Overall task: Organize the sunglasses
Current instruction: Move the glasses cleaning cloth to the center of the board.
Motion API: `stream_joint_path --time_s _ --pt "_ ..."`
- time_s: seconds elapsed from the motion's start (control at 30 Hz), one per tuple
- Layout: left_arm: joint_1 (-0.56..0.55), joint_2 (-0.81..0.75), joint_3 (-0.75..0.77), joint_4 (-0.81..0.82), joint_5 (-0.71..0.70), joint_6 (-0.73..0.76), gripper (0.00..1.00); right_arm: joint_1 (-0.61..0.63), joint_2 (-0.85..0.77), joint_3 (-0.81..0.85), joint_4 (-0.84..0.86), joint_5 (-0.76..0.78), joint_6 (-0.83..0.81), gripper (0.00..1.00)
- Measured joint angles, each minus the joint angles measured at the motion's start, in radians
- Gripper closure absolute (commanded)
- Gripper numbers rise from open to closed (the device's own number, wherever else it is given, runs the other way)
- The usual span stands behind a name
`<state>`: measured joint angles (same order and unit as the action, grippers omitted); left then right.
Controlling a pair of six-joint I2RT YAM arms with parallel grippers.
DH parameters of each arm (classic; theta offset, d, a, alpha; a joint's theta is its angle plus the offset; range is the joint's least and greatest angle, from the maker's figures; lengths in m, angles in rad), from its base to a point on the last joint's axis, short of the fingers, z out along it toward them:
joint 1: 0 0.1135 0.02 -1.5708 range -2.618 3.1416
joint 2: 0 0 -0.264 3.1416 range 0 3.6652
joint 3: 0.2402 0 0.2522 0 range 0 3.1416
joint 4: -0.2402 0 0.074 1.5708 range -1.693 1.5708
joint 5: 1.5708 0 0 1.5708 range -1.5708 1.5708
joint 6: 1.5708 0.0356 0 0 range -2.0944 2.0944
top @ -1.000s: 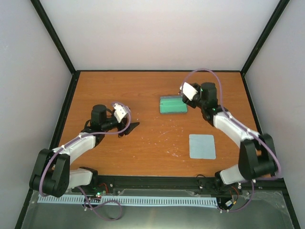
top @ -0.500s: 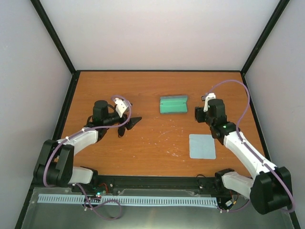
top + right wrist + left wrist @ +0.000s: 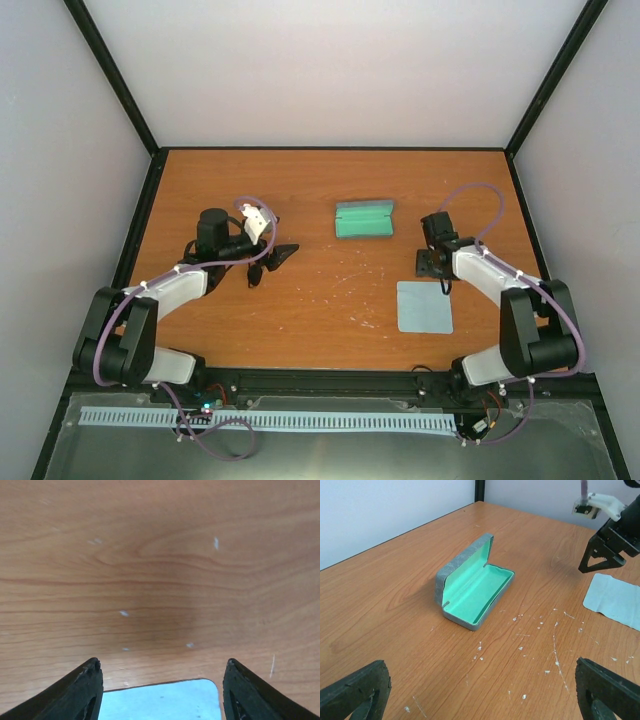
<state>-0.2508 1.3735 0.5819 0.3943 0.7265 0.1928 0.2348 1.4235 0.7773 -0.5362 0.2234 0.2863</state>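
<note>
The grey-blue case (image 3: 472, 587) lies open on the desk (image 3: 330, 300), its green lining bare. The left fingers (image 3: 357, 690) stand spread wide, holding nothing. The right fingers (image 3: 82, 690) hang parted and unladen at the edge of the pale blue cloth (image 3: 424, 307). The sunglasses cannot be made out in any view.

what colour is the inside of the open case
Mint green; the case is grey-blue on the outside. The left wrist view shows it best.
</note>
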Motion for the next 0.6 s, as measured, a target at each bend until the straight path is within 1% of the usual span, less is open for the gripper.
stream_joint_path --time_s 0.03,0.1,0.13,0.27,0.37,0.5,0.6 --pt "0.000 0.000 0.000 0.000 0.000 0.000 0.01 -0.011 0.015 0.000 -0.005 -0.002 0.010 0.43" --pt "0.000 0.000 0.000 -0.001 0.000 0.000 0.01 -0.034 0.035 0.000 -0.016 -0.029 0.025 0.55" --pt "0.000 0.000 0.000 -0.001 0.000 0.000 0.01 -0.039 0.035 0.000 -0.015 -0.052 0.036 0.60" --pt "-0.001 -0.003 -0.005 -0.001 -0.002 -0.001 0.00 -0.034 -0.009 -0.008 -0.006 -0.134 0.063 0.72" --pt "-0.001 -0.006 -0.016 -0.001 -0.002 -0.001 0.00 -0.023 -0.050 -0.029 -0.014 -0.170 0.082 0.79" --pt "-0.001 -0.010 -0.028 -0.001 -0.003 -0.001 0.01 -0.008 -0.075 -0.084 -0.042 -0.220 0.120 0.77" --pt "-0.001 -0.013 -0.031 -0.001 -0.006 -0.001 0.00 0.031 -0.080 -0.122 -0.070 -0.246 0.157 0.77"
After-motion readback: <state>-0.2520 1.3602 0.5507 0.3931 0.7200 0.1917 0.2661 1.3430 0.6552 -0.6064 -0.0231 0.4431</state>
